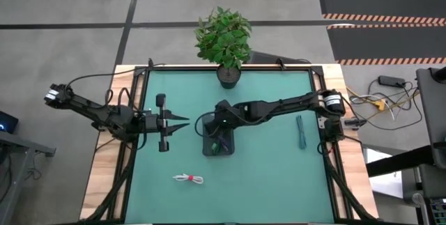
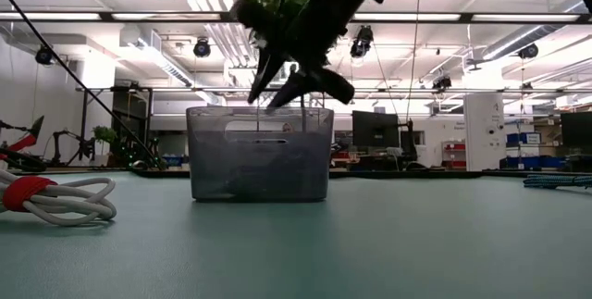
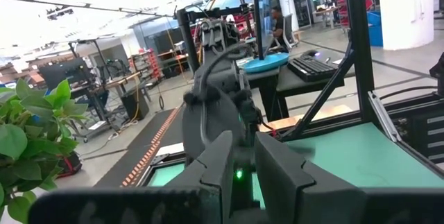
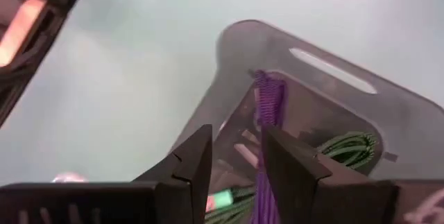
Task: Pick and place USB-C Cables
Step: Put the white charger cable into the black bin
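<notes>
The USB-C cables were spread over the green table (image 1: 272, 183). The dark blue cable (image 4: 267, 113), purplish in the right wrist view, hung between the two fingers of the right gripper (image 4: 239, 151), which were clamped on it directly above the grey tray (image 2: 259, 155), its lower end inside the tray. A green cable (image 4: 350, 146) lay coiled inside the tray, below and beside the gripper. The white cable (image 1: 189, 178) with its red band rested on the table in front of the tray, well apart from both grippers. A teal cable (image 1: 301, 132) lay stretched out near the table's right edge, beside the right arm's base. The left gripper (image 1: 182, 121) waited left of the tray, its fingers held a little apart. A potted plant (image 1: 224, 40) stood at the far edge.
</notes>
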Controlling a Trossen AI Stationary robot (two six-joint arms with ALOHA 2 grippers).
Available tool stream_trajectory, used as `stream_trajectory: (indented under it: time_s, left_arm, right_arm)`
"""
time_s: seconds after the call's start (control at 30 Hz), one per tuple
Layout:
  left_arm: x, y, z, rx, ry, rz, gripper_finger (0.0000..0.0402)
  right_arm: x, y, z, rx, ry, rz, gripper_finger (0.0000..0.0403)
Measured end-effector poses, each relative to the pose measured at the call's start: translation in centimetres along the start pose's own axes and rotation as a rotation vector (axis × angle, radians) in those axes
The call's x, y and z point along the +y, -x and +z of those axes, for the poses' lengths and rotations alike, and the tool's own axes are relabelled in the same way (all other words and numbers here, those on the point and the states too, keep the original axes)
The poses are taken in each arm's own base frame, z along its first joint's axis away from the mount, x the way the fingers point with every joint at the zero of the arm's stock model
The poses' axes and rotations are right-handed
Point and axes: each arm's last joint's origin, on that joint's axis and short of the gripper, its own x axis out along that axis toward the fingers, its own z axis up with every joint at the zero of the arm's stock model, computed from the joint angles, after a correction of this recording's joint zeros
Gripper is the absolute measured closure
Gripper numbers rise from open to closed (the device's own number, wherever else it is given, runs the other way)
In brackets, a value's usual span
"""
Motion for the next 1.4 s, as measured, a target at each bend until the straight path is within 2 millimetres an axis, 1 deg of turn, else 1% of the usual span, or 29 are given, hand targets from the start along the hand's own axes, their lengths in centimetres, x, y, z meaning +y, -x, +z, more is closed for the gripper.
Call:
stream_trajectory:
  time_s: [0.13,0.27,0.4,0.53,0.7,0.9,1.07,1.4]
  left_arm:
    - [0.0,0.0,-0.1,0.005,0.002,-0.001,0.0356]
    - [0.0,0.0,-0.1,0.007,0.003,-0.002,0.0356]
    - [-0.1,-0.1,-0.2,0.011,0.029,-0.003,0.0356]
    - [-0.2,-0.2,-0.2,0.015,0.053,-0.004,0.0356]
    - [-0.3,-0.4,-0.4,0.026,0.117,-0.006,0.0356]
    - [-0.7,-0.9,-0.9,0.053,0.163,-0.012,0.0356]
    - [-1.3,-1.6,-1.6,0.093,0.214,-0.019,0.0356]
    - [-3.2,-3.8,-4.0,0.224,0.450,-0.018,0.0356]
  right_arm:
    - [1.1,1.5,-0.7,0.004,0.131,0.046,0.0294]
    - [2.6,2.6,-2.3,-0.058,0.307,0.024,0.0304]
    - [3.7,3.8,-4.2,-0.089,0.442,0.009,0.0315]
    - [3.9,4.6,-6.0,-0.094,0.558,0.001,0.0326]
    - [3.4,5.4,-7.8,-0.114,0.650,-0.041,0.0335]
    - [2.5,6.3,-9.0,-0.166,0.711,0.018,0.0340]
    - [1.0,7.7,-9.4,-0.229,0.770,0.073,0.0340]
    - [-3.2,9.6,-10.7,-0.469,0.899,0.217,0.0340]
